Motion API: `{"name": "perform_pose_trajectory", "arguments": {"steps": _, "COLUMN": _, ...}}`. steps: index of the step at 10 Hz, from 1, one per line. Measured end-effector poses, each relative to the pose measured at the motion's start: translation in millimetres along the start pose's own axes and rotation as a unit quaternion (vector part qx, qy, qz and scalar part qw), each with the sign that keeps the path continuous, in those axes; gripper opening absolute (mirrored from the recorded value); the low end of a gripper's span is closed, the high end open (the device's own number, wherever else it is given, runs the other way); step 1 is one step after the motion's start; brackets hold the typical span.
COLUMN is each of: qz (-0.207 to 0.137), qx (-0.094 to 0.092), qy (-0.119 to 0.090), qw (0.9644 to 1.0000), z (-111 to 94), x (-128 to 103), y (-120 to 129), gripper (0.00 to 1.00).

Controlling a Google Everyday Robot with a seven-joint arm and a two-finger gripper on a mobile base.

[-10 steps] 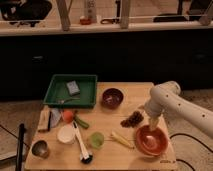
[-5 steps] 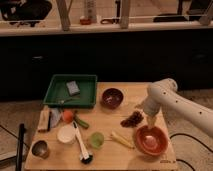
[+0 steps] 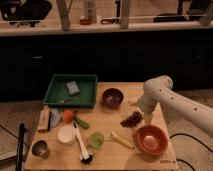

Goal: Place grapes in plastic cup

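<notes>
Grapes being approached; pick-up judged not yet made.
The gripper (image 3: 148,118) was seen low, just right of the grapes (image 3: 132,120) at mid-table; whether it was open or closed could not be told. A grasp was judged due next, then a carry left and nearer to the plastic cup (image 3: 96,140).

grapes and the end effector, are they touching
No. In the camera view the end effector sits just right of the grapes, clear of them.
</notes>
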Motion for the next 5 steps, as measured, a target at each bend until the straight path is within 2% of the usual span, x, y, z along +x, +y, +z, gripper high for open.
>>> {"name": "perform_pose_trajectory", "arguments": {"steps": 5, "qz": -0.051, "qx": 0.0, "qy": -0.009, "qw": 0.9987, "z": 8.1, "x": -12.1, "y": -21.4, "gripper": 0.8}}
